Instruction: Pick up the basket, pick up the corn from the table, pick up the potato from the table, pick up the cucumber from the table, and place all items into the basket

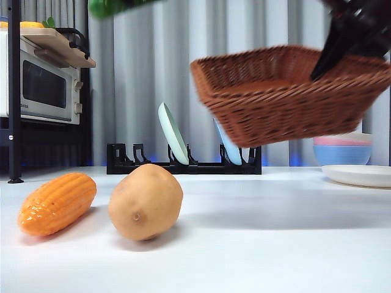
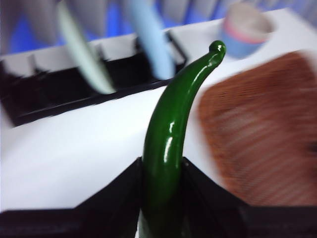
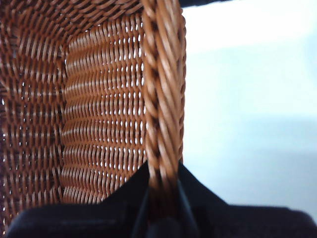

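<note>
Left gripper (image 2: pixel 163 198) clamps the cucumber (image 2: pixel 171 129), pointing beside the basket (image 1: pixel 287 97), which right gripper (image 3: pixel 163 198) holds aloft by its rim.

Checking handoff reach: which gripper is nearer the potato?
Left. The left gripper holds the cucumber high above the potato; the right gripper clamps the basket farther off.
</note>
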Controlling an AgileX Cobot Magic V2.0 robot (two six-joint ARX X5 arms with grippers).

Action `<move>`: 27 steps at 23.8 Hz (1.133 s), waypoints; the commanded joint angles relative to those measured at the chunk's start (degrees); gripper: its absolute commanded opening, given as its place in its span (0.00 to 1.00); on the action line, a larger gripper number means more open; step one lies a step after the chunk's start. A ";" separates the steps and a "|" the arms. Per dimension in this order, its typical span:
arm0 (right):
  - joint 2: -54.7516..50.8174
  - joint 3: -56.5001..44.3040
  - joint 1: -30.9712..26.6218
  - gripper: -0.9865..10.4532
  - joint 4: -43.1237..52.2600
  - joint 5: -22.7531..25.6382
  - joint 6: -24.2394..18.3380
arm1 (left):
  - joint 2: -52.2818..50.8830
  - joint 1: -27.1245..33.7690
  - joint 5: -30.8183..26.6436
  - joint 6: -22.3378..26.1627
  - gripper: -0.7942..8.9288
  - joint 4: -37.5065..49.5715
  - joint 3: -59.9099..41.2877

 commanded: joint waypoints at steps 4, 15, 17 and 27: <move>5.73 0.52 4.15 0.08 7.85 -0.76 9.99 | 1.05 -8.46 0.66 -0.63 0.07 -1.18 -0.61; 6.69 0.79 8.31 0.08 11.61 -1.86 12.90 | 12.28 -17.46 -9.31 -3.96 0.07 0.39 -0.63; 6.69 0.92 8.31 0.08 11.61 -3.21 12.90 | 14.78 -17.88 -9.44 -4.22 0.07 0.59 -0.63; 6.64 0.94 8.22 0.08 11.58 -5.18 13.31 | 16.61 -18.14 -9.60 -4.20 0.65 -1.64 -0.61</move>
